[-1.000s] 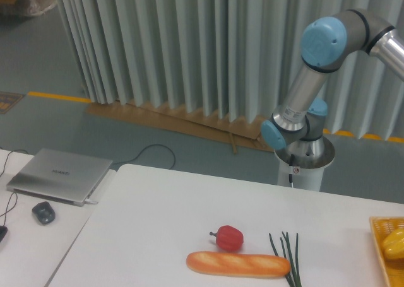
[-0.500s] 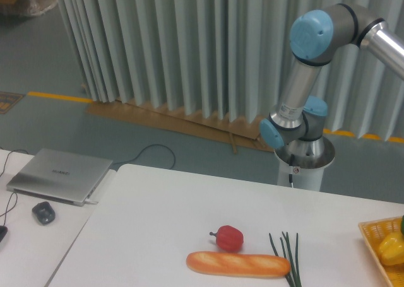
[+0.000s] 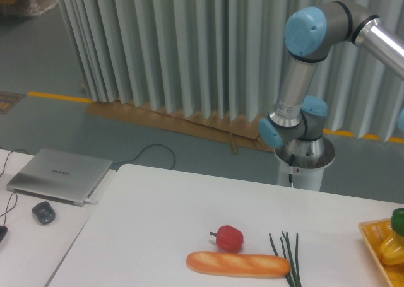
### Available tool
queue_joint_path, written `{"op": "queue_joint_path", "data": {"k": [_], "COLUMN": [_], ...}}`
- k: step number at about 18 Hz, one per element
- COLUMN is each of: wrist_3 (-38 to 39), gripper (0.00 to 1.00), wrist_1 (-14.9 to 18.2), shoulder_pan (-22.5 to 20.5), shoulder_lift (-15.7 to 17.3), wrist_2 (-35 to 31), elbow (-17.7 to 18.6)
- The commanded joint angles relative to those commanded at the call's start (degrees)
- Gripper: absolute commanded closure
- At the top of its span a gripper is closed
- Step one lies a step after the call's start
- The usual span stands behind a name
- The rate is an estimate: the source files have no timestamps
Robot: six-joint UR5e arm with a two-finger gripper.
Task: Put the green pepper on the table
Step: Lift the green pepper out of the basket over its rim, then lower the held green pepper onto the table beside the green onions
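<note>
Green pepper (image 3: 398,219) at right edge above table (image 3: 158,224) — jaws out of view.

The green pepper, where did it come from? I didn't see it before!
The green pepper rose into view at the right edge, above the yellow basket, which also slid leftward. The arm's blue elbow swung left. The gripper isn't visible. The red pepper, bread and chives stayed put.

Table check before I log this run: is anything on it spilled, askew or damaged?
Nothing stands out. The red pepper, bread loaf and chive stalks lie intact on the table. The green pepper sits at the right edge above the yellow basket, mostly cut off.
</note>
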State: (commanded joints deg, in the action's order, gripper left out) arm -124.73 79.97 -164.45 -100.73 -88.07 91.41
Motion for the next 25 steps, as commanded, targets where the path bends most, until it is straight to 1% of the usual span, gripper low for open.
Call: {"op": "queue_joint_path", "data": {"k": [3,6,9,12,14,16,18,19,21,23,25], "wrist_3": [5.1,8.2,14.2,21.7,25.0,29.4,34.8,36.4,39.0,40.1,41.2], "gripper": [0.39,0.39,0.39,0.40,0.40,0.40,0.40,0.40,0.40,0.40,0.40], "wrist_1": [0.9,1.9,2.0,1.8,1.7,1.3,1.2,1.2,1.2,1.1,0.0], "shoulder_pan": [3.5,5.8,9.4,13.8,16.1,18.4,21.8,22.8,24.3,25.1,25.6], "shoulder_lift": [0.8,1.7,2.6,2.6,2.6,2.0,0.1,-0.6,-1.7,-2.1,-3.4], "wrist_2": [0.1,0.3,0.2,-0.1,-0.1,0.1,0.0,0.0,-0.1,0.0,-0.1], "elbow": [-0.1,-0.3,-0.2,-0.3,-0.3,-0.8,-2.5,-3.3,-4.7,-5.3,-5.6]}}
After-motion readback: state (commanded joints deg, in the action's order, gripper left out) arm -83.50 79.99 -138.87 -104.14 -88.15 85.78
